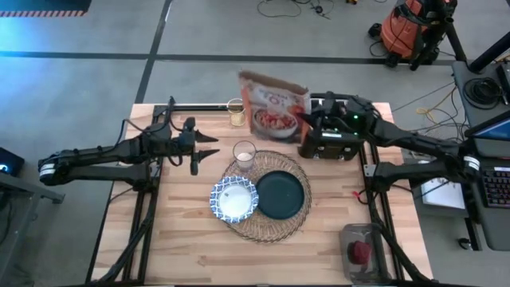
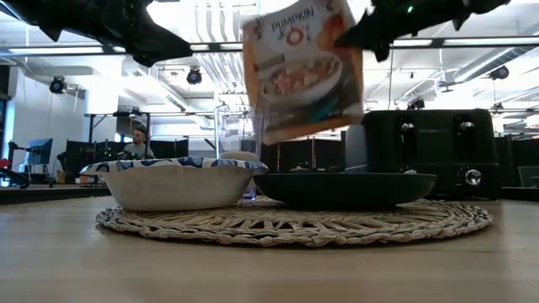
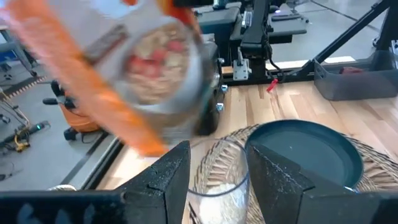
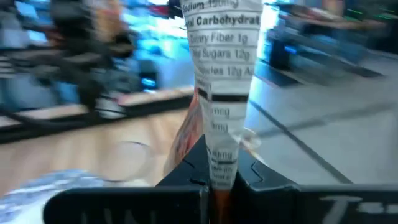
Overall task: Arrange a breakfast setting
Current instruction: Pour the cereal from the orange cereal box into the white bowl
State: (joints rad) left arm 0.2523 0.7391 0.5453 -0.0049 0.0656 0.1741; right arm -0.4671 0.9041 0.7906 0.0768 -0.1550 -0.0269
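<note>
The setting was partly laid. On the wooden table [image 1: 183, 255] the round woven placemat [image 1: 267, 231] lay near the middle, a little toward the front edge. On it sat the dark teal plate [image 1: 280, 194] and, touching its left rim, the blue-and-white bowl [image 1: 233, 199]; the clear glass [image 1: 244, 153] stood at the mat's back edge. The cereal bag [image 1: 273, 109] hung in the air above the back edge, beside the black toaster [image 1: 328, 137], with the right gripper [image 4: 219, 177] pinched shut on its right side edge. Judging from this, cereal had yet to reach the bowl. The left gripper [image 3: 217, 180] hovered near the table's left edge, fingers apart and empty, with the glass showing beyond them. The small red fruit [image 1: 361, 252] waited in a container at the front right corner. No spoon or bagel could be made out.
</note>
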